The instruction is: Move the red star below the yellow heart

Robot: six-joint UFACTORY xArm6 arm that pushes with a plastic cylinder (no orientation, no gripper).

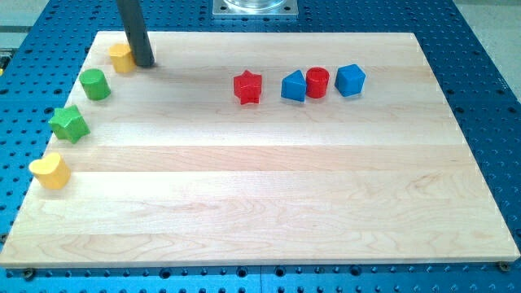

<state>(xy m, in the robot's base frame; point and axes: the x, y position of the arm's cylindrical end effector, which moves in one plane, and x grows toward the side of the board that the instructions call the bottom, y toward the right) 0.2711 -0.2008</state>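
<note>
The red star lies on the wooden board in the upper middle of the view. The yellow heart sits at the board's left edge, far down and left of the star. My tip rests near the board's top left corner, right beside a second yellow block and well left of the red star.
A green cylinder and a green star lie along the left edge between the two yellow blocks. Right of the red star stand a blue triangular block, a red cylinder and a blue block.
</note>
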